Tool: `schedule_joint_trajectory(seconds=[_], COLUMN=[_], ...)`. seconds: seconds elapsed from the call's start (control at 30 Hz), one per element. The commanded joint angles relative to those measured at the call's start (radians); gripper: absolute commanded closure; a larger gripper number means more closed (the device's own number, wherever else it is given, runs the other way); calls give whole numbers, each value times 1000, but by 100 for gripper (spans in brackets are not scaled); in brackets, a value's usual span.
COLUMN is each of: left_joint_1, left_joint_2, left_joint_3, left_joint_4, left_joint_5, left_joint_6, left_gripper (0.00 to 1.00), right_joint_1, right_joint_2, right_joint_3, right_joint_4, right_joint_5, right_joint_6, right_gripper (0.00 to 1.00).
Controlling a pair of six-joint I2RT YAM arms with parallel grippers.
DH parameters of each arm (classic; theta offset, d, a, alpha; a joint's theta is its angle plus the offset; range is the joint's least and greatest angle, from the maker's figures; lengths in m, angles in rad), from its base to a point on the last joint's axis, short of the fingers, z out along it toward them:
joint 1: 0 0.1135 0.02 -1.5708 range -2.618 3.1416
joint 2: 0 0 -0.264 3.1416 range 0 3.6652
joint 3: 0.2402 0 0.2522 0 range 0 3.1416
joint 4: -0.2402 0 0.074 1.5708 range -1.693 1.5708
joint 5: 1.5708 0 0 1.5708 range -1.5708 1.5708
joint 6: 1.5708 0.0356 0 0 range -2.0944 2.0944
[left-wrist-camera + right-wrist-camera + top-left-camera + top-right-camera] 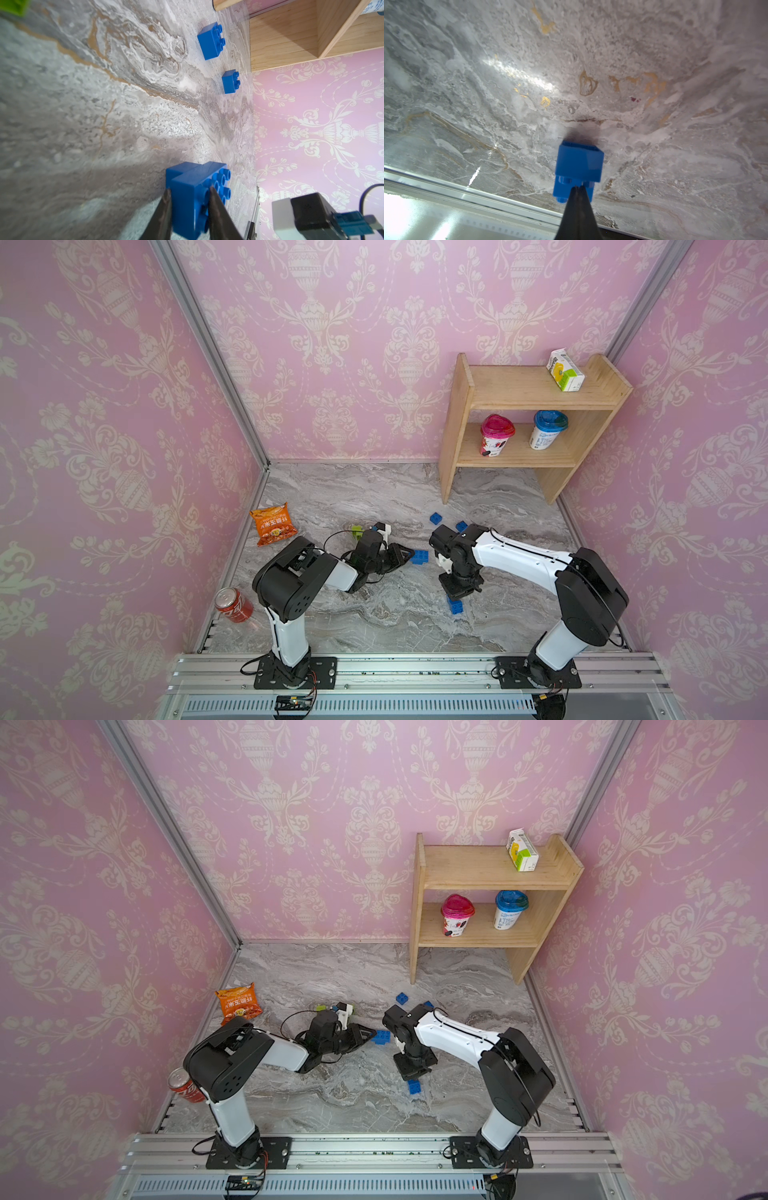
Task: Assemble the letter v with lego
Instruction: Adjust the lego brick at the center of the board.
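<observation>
My left gripper (189,189) is shut on a pair of joined blue lego bricks (193,182), set one stud apart and held low over the marble floor; in both top views they sit at mid-floor (419,556) (380,1036). My right gripper (578,187) points down, shut, with its tips holding a second blue lego pair (579,164) just above the floor near the front (455,606). Two loose blue bricks (435,518) (461,526) lie further back. A lime green brick (356,529) sits behind the left wrist.
An orange snack bag (272,524) and a red can (233,605) lie along the left wall. A wooden shelf (528,423) with two cups and a carton stands at the back right. A metal rail (415,668) runs along the front edge.
</observation>
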Motion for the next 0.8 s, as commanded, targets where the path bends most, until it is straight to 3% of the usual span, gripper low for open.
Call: schedule_joint_trajectory(seconds=[0.0,0.77], left_joint_1=[3,3], left_joint_2=[10,15], left_joint_3=[0,-15], left_joint_4=[-82,-51], left_joint_5=[-5,0], left_joint_6=[32,20], left_gripper=[72,72], right_joint_1=[7,-1], right_joint_2=[27,109], right_joint_3=[19,134], right_joint_4=[-7,-47], right_joint_5=[-4,45], right_joint_6=[14,-27], right_gripper=[100,100])
